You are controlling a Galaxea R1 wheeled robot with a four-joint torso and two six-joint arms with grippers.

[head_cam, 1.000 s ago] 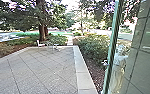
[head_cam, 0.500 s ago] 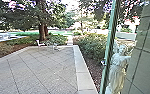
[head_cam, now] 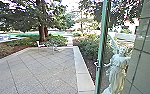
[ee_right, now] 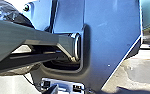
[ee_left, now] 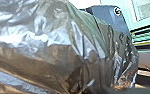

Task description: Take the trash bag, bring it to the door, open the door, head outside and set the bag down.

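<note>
Head view's got a paved patio [head_cam: 41, 71], a white chair [head_cam: 39, 44] far off, plus the green door frame [head_cam: 101, 47] and pale statue [head_cam: 117, 70] near right. Left wrist view: shiny trash bag [ee_left: 53, 50] up close. Honestly can't tell how wide either gripper is.

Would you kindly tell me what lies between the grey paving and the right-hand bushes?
A pale stone border, then a strip of brown ground, in the head view.

The high head camera faces forward over the patio [head_cam: 41, 70]; 2 wrist views share the bag [ee_left: 48, 50], left closer.
</note>
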